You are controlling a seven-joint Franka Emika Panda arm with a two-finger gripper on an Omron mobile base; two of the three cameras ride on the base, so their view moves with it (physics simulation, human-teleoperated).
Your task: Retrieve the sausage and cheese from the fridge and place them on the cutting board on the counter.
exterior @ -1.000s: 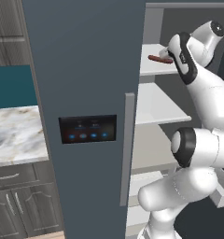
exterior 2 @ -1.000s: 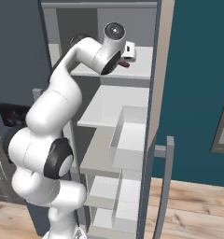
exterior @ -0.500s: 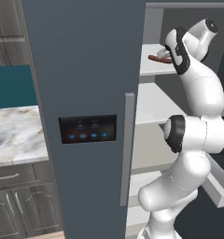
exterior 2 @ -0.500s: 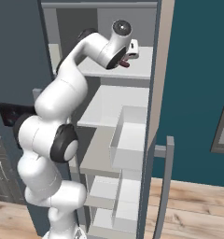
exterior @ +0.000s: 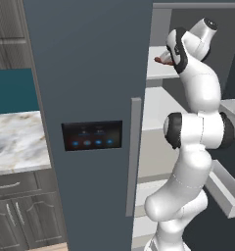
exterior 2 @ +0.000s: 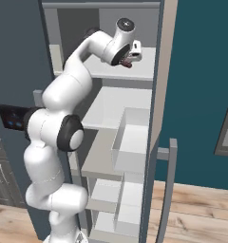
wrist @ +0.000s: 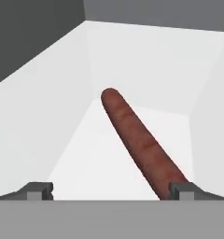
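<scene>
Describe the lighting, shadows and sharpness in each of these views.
Hand view: flat, even light on the white shelf, no glare; the sausage is sharp, with a faint sheen along its top, and casts barely any shadow. Left base view: the fridge door is evenly matte, its panel lights soft and blurred. Right base view: the fridge's back wall is shaded dark, the shelves bright.

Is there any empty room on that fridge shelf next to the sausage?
Yes. In the hand view, the white shelf is bare between the sausage and the left wall. The right side is crowded: the sausage's near end runs close by the open gripper's right finger.
</scene>
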